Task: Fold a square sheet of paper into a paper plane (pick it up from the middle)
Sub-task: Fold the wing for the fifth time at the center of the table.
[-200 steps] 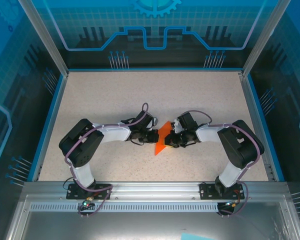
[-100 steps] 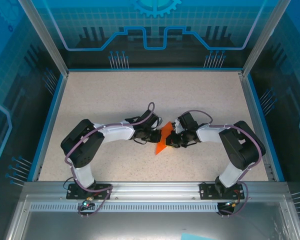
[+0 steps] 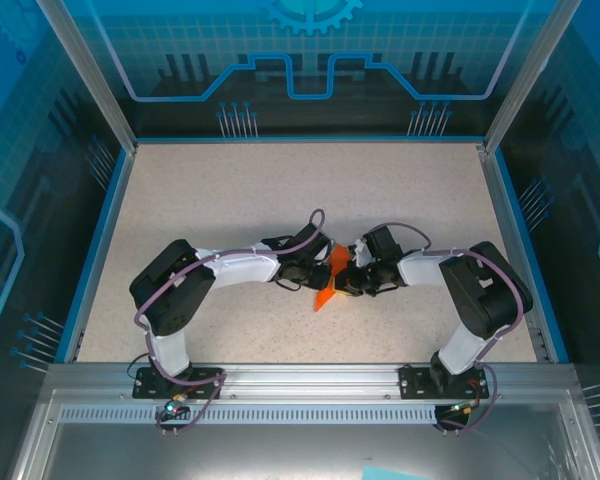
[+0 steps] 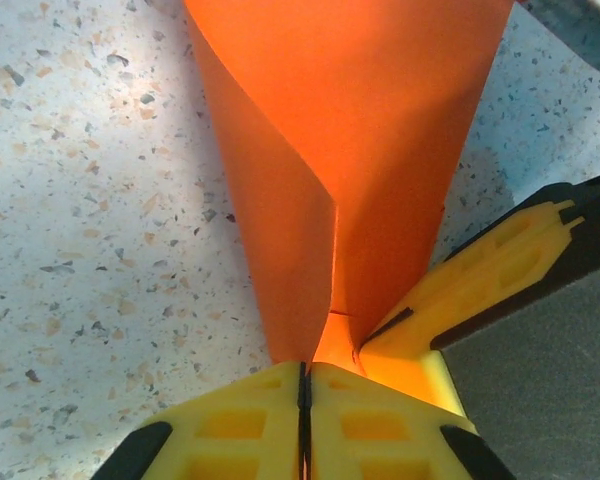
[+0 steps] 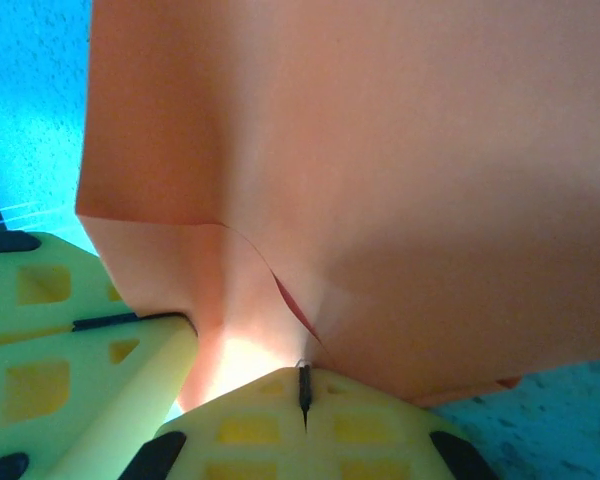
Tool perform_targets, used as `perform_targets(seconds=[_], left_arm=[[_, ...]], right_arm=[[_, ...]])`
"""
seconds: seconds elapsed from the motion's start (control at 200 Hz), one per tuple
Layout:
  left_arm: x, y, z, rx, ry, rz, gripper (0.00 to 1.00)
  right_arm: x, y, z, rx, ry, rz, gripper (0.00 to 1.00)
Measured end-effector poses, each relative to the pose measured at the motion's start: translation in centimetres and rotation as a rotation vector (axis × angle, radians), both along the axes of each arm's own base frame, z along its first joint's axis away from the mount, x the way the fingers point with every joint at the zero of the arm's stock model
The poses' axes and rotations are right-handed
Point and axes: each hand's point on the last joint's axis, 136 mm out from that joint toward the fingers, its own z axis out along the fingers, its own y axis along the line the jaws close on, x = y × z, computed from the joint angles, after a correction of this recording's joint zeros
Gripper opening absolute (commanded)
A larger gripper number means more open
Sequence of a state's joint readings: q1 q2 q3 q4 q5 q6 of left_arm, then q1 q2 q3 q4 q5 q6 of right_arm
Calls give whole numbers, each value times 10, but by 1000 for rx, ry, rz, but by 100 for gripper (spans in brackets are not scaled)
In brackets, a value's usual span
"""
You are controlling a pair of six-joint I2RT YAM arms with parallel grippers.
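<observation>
Left gripper [image 4: 305, 372] first: its two yellow fingers [image 4: 230, 425] are pressed flat together with only a hairline seam between them. The orange fold of the paper plane [image 4: 370, 130] runs straight down into that seam, so it's a pinch on the paper. Over to the right gripper [image 5: 303, 388] and it's the same story. Its jaws are clamped tight, the paper's lower edge is caught at the seam, and a small crease curls just above it.

Each wrist view catches the other gripper's yellow finger angling in from the side. Its tip touches the paper just beside the first pinch, so the two grips sit right next to each other.

From above, the arms meet nose to nose near the middle of the speckled table [image 3: 230, 190]. The plane sits squeezed between the two gripper heads, a narrow orange sliver. One pointed end pokes out toward the near edge, and a larger patch shows on the far side. Whether the paper touches the tabletop, I cannot tell.
</observation>
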State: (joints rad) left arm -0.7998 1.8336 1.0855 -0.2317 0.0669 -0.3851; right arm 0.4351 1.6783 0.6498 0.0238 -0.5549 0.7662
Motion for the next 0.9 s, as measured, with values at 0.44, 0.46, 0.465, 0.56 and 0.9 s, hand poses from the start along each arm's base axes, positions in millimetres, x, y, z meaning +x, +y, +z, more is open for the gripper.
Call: perform_targets(seconds=[0.44,0.46,0.465,0.56,0.9], left_arm=[[-1,-1,-10,6,16,-4,11],[0,-2,-11,5,16,-4,11],[0,-2,-11,5,16,-4,11],[-1,-4,-14,6,16,-7,11],[0,-4,-16,6,16,-8,11]], right_arm=[[1,-1,0,47,9,-15,1],[1,-1,1,46,8,-16,1],[1,-1,1,47,8,-16,1],[2,-3,1,35,2,-23,2],[1,-14,1,-33,0,-47,3]])
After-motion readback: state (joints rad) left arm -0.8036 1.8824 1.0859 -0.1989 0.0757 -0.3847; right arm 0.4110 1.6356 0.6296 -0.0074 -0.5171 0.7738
